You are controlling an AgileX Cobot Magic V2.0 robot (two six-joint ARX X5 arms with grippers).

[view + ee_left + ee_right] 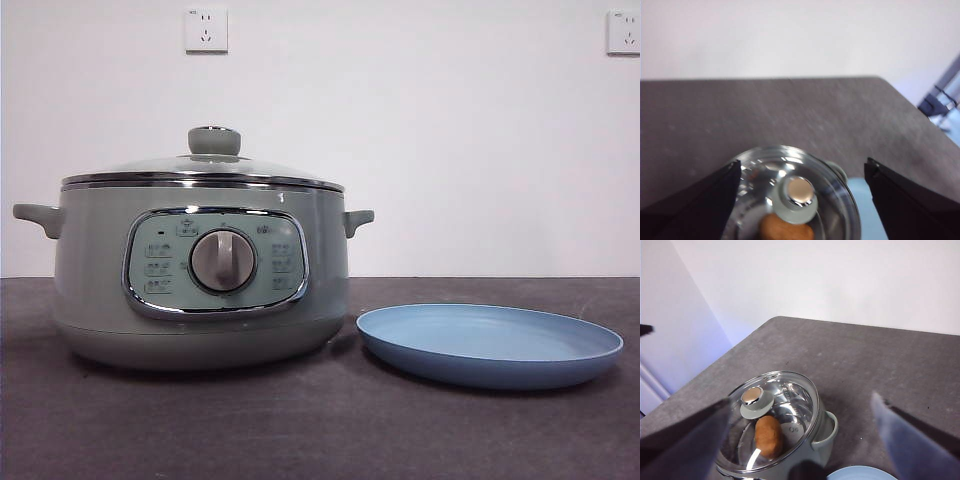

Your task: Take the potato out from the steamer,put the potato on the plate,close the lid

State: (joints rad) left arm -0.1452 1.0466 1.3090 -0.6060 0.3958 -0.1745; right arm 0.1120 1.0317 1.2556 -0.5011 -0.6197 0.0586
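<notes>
Lid [203,168] still seated on the steamer [200,280], potato [768,435] visible through the glass inside, lying just beside the knob [754,399] line. Plate [490,345] sits empty on the counter [300,430] just beside the steamer, on the side of one handle. Left gripper [800,200] hangs above the knob with jaws spread wide, holding nothing; right gripper [802,440] also wide open and empty, higher and off to the side over steamer and plate. Risks, judged: knob is small, smooth and chrome-capped, so an off-center pinch could slip; a tilted lift could drag the steel rim and shift the steamer toward the plate; the rounded potato may roll from the jaws.
</notes>
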